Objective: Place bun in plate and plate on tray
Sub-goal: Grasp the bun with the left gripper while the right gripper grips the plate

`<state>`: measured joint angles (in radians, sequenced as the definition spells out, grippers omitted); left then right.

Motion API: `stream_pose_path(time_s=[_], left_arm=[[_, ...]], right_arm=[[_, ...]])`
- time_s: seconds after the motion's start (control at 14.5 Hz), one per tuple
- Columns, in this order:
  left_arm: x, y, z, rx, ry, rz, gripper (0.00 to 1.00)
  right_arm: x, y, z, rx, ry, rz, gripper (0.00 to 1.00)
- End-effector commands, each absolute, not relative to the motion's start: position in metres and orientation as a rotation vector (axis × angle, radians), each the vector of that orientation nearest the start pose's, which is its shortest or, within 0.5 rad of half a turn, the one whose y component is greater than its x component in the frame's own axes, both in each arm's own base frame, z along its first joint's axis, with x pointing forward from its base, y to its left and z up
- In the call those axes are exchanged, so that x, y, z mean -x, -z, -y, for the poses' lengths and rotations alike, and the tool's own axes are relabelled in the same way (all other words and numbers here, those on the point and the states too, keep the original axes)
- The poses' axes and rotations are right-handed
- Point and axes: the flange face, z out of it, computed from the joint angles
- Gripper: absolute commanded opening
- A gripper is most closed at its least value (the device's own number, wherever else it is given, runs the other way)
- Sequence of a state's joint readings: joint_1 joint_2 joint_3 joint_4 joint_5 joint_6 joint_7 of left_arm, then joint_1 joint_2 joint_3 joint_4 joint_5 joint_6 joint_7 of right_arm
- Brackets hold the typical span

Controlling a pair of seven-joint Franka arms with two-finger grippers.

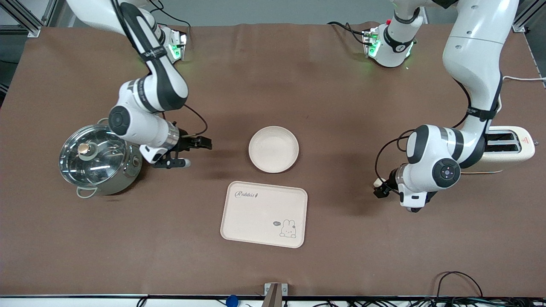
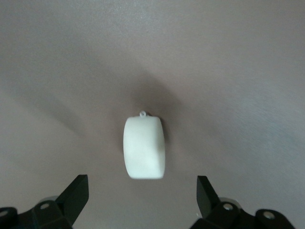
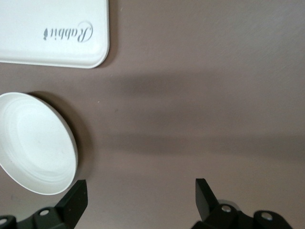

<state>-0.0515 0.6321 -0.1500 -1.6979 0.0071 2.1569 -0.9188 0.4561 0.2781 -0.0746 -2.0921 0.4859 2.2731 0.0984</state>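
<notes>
The bun [image 1: 378, 182] lies on the brown table toward the left arm's end. My left gripper [image 1: 381, 189] is low over it and open; in the left wrist view the bun [image 2: 144, 148] lies just ahead of the open gripper [image 2: 142, 188], untouched. The round plate [image 1: 273, 149] sits empty mid-table. The tray [image 1: 264, 213], with "Rabbit" script, lies nearer the front camera than the plate. My right gripper [image 1: 192, 152] is open and empty between the plate and a pot. Its wrist view shows the plate [image 3: 33, 143], the tray's corner [image 3: 52, 31] and the gripper [image 3: 140, 191].
A steel pot with a glass lid [image 1: 96, 160] stands toward the right arm's end, close to the right gripper. A cream toaster [image 1: 507, 149] stands toward the left arm's end, beside the left arm. Cables lie along the table's front edge.
</notes>
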Motion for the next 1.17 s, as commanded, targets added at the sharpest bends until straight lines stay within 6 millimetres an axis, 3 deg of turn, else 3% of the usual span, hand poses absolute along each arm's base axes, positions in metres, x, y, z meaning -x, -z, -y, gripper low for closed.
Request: stream_pose_path(time_s=[0.0, 0.07, 0.21, 0.41, 0.48, 0.62, 0.96, 1.1], left_arm=[[-0.649, -0.199, 0.116, 2.888, -0.271, 1.122, 0.96], [-0.65, -0.193, 0.115, 2.892, -0.262, 1.127, 0.91], [-0.652, -0.193, 0.114, 2.897, -0.245, 1.139, 0.74], [-0.652, -0.192, 0.116, 2.897, -0.239, 1.147, 0.4], [-0.652, -0.192, 0.119, 2.897, -0.244, 1.156, 0.33], [-0.65, -0.196, 0.13, 2.885, -0.247, 1.199, 0.31], [-0.627, -0.226, 0.243, 2.88, -0.31, 1.368, 0.32], [-0.607, -0.238, 0.299, 2.886, -0.347, 1.402, 0.32]], right_arm=[[-0.516, -0.269, -0.243, 2.811, -0.267, -0.166, 1.0], [-0.516, -0.265, -0.247, 2.795, -0.252, -0.196, 1.0], [-0.507, -0.248, -0.271, 2.718, -0.253, -0.296, 1.0], [-0.496, -0.22, -0.304, 2.735, -0.185, -0.295, 1.0], [-0.489, -0.209, -0.314, 2.753, -0.17, -0.281, 1.0], [-0.479, -0.196, -0.328, 2.768, -0.17, -0.308, 1.0], [-0.464, -0.191, -0.346, 2.763, -0.2, -0.3, 1.0], [-0.465, -0.193, -0.349, 2.724, -0.208, -0.354, 0.99]])
